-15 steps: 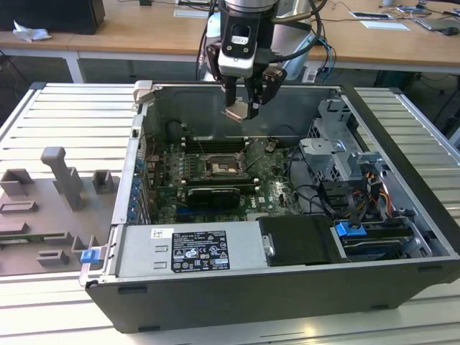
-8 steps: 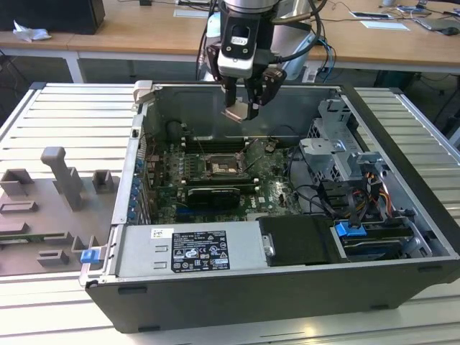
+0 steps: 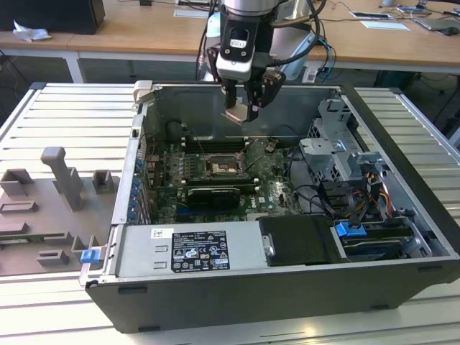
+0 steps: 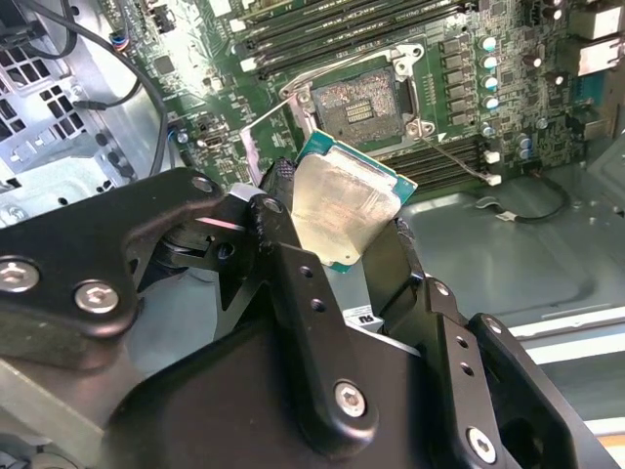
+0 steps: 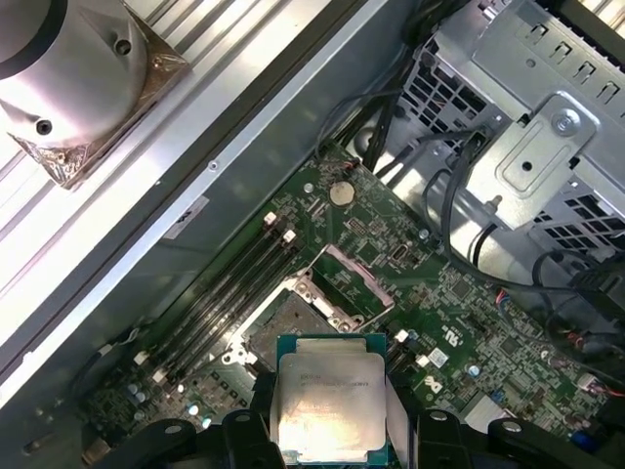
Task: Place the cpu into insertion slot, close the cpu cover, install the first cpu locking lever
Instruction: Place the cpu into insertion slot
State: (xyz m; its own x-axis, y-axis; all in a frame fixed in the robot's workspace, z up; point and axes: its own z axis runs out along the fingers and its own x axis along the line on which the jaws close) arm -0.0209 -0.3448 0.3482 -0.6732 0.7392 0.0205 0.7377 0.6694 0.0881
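My gripper (image 3: 241, 109) hangs above the open computer case, shut on the cpu (image 3: 236, 116), a flat square chip with a pale silver top. In both wrist views the black fingers (image 4: 278, 191) clamp two opposite edges of the cpu (image 4: 344, 200) (image 5: 330, 396), and it is tilted. The insertion slot (image 3: 219, 167) (image 4: 356, 103) (image 5: 283, 322) lies open below it on the green board, its dark centre bare. The cpu cover (image 4: 256, 147) (image 5: 354, 278) stands raised on the side of the slot.
Long memory slots (image 3: 212, 144) run behind the socket, and a black card with a grille (image 3: 212, 194) lies in front of it. A drive cage (image 3: 338, 154) with cables fills the exterior view's right. The power supply (image 3: 187, 251) is at the front. Grey fixtures (image 3: 57, 208) sit outside at left.
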